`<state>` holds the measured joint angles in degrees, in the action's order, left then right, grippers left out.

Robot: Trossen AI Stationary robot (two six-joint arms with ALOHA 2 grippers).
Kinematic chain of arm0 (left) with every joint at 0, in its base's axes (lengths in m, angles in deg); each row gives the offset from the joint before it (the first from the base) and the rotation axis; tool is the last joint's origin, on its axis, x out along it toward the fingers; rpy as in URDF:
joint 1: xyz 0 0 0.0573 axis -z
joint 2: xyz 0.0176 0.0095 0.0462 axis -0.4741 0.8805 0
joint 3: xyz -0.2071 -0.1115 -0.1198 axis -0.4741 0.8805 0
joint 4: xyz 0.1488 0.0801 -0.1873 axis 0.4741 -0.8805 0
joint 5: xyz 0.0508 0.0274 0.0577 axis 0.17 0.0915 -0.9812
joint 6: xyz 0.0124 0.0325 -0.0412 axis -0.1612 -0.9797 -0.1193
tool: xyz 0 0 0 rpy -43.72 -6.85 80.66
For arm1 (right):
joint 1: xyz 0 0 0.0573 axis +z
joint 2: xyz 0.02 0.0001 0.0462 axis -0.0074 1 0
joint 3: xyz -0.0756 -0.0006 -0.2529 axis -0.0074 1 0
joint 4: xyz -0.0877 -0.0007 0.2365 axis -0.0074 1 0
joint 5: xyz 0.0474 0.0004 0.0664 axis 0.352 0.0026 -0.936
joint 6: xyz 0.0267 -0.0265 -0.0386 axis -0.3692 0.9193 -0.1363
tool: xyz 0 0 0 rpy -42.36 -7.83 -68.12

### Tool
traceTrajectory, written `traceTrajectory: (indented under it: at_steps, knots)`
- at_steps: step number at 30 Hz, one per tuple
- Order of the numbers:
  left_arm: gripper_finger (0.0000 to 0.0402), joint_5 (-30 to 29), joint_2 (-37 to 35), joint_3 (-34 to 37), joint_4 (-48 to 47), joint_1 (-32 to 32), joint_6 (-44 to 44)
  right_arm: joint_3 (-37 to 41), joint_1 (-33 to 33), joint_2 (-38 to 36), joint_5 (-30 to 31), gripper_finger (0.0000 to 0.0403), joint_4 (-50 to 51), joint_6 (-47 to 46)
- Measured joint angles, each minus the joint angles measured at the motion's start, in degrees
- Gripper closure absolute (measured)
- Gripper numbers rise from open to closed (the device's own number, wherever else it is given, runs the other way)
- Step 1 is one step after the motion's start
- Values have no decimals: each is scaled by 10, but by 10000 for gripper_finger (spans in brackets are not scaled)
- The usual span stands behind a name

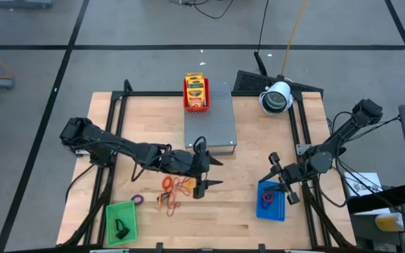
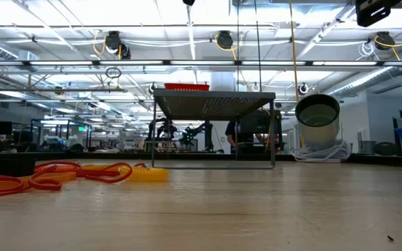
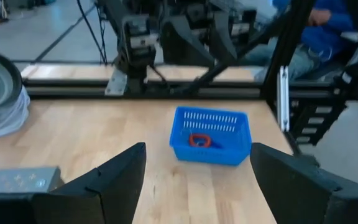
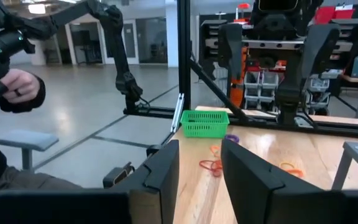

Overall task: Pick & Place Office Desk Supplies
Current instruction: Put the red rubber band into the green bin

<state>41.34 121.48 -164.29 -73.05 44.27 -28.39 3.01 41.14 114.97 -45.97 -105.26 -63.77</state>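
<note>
The left gripper (image 1: 209,172) stands with fingers spread wide and empty, over the table's middle by the front edge of the grey perforated box (image 1: 210,116). The loose orange and red rubber bands (image 1: 176,187) lie on the wood just beside it, toward the left arm's base and the green tray (image 1: 120,221). The right gripper (image 1: 281,179), part open and empty, hovers at the blue tray (image 1: 271,202), well apart from them, so the left arm is judged nearer.

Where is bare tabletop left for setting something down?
Free: the wood between the green mesh tray and blue mesh tray, and left of the grey perforated box. Crowded: the orange rubber-band loops by the open left gripper.
</note>
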Motion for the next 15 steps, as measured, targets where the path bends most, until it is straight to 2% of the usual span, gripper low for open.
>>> traceTrajectory:
  at_steps: [8, 15]
  knots:
    - [116, 21, 0, 0, -3, -1, -1, 0, -1, 9, 0, 298, -8, 22]
    - [141, 62, -25, 0, -82, 16, -22, 0, -27, 30, -1, 313, -31, 25]
